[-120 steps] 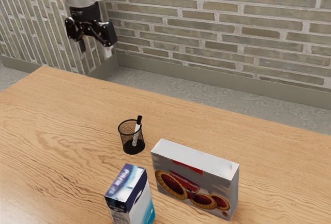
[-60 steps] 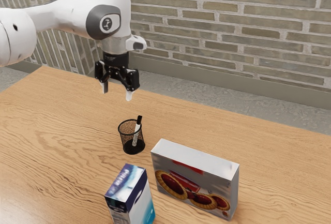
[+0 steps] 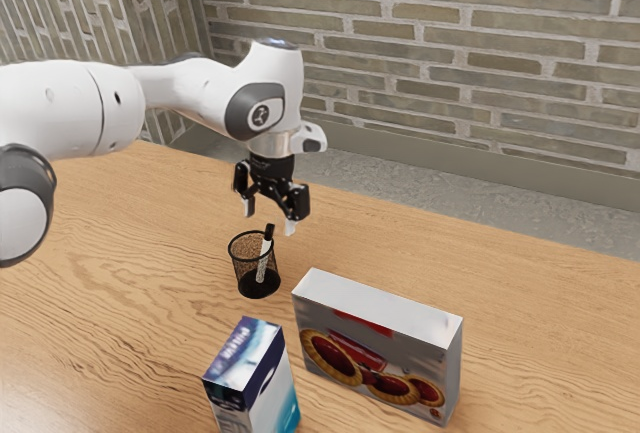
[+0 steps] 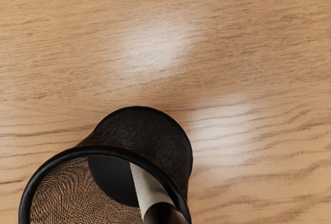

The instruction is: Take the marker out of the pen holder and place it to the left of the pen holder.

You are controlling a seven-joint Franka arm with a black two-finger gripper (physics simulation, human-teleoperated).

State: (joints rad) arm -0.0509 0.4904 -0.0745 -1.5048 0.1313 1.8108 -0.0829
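Marker (image 3: 263, 259): slim and round, white barrel, black cap; inside the pen holder, its foot down by the base, leaning toward the exterior view's right with the cap above the rim
Pen holder (image 3: 242, 275): a black mesh cup, round, with a thick smooth rim and a solid dark base; upright
Gripper (image 3: 270, 218): black linkage, pale fingertips; wide open with nothing in its grip, close to the marker's cap
Arm (image 3: 190, 93): smooth, rounded white shells, a dark grey cover at the joint
Tart box (image 3: 380, 348): flat-sided, upright, pale top, a front printed with red-filled, crimped tarts; on the exterior view's right of the pen holder
Carton (image 3: 245, 378): boxy, dark blue, white and turquoise; nearer the exterior camera than the pen holder
Table (image 3: 120, 253): warm tan wood, wavy grain, soft shiny patches in the wrist view
Wall (image 3: 450, 73): long, thin grey-brown bricks in pale mortar, a plain skirting (image 3: 500, 165) below
Floor (image 3: 400, 181): mottled grey
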